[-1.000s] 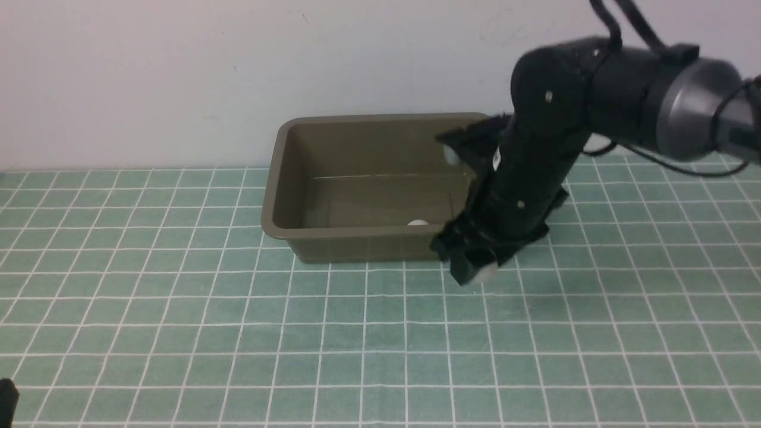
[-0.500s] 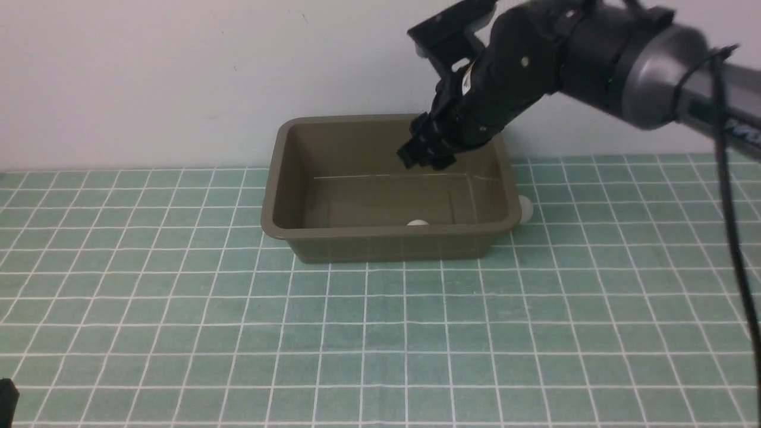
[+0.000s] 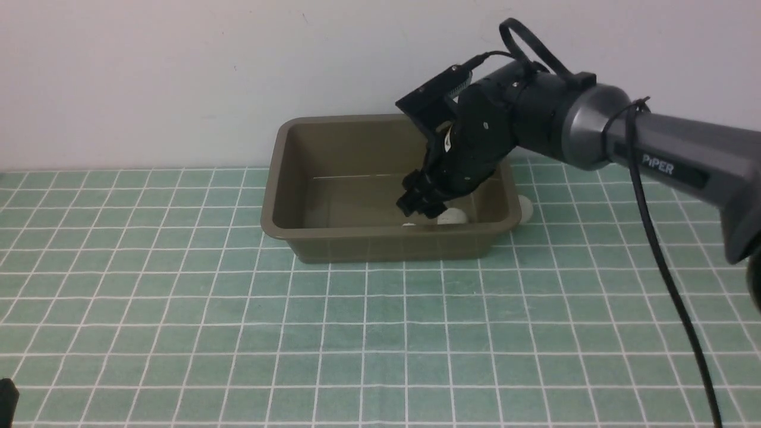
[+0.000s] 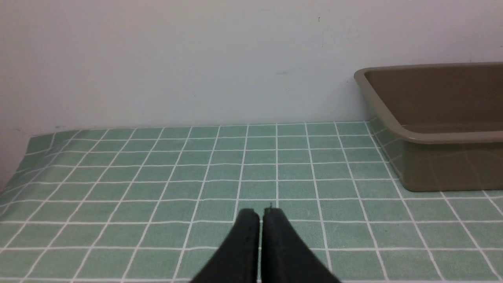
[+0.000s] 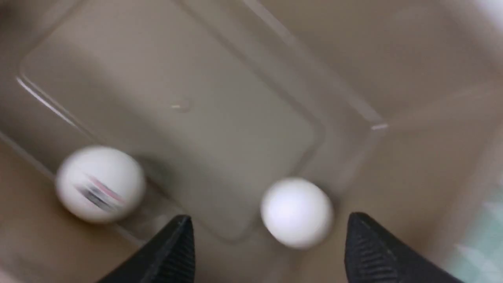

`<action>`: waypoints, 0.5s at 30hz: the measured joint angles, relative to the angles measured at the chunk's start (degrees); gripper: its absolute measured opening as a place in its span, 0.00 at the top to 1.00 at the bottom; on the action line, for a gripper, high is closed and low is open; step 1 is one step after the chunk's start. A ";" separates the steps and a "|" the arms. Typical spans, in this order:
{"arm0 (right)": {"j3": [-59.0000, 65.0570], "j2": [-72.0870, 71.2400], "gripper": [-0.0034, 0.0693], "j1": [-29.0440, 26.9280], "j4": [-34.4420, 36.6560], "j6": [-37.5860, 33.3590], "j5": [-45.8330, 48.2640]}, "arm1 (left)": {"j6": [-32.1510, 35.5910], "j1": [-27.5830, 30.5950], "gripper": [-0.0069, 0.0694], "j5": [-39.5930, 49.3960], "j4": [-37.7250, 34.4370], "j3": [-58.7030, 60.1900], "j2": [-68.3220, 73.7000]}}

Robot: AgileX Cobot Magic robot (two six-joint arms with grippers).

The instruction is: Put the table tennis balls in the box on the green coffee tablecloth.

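The olive-brown box [image 3: 380, 241] stands on the green coffee tablecloth [image 3: 357, 327] near the back wall. My right gripper [image 3: 423, 205] reaches down inside the box near its right end and is open. In the right wrist view a plain white table tennis ball [image 5: 296, 212] lies free on the box floor between the spread fingertips [image 5: 178, 236], touching neither. A second ball with a dark print [image 5: 100, 184] lies further along the floor. A third ball [image 3: 525, 208] rests on the cloth against the box's right outer wall. My left gripper [image 4: 261, 215] is shut, low over the cloth left of the box [image 4: 432, 135].
A pale wall rises directly behind the box. The right arm [image 3: 594, 131] and its cable [image 3: 660, 261] stretch over the cloth's right side. A small black part [image 3: 6, 399] shows at the front left corner.
The right gripper came from the box's front right corner with a ball, swung over the box and dropped inside. Its jaws widened and the ball now lies loose.
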 joint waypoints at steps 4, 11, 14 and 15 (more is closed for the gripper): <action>0.00 -2.76 0.31 0.00 -2.97 -1.61 1.44 | 0.00 0.00 0.91 0.00 0.00 0.00 0.00; 0.00 -9.15 0.31 -0.47 -5.71 -6.12 5.76 | 0.00 0.00 0.91 0.00 0.00 0.00 0.00; 0.00 -11.74 0.31 -1.83 -4.22 -8.87 8.23 | 0.00 0.00 0.91 0.00 0.00 0.00 0.00; 0.00 -12.68 0.31 -2.66 -3.35 -9.93 8.98 | 0.00 0.00 0.91 0.00 0.00 0.00 0.00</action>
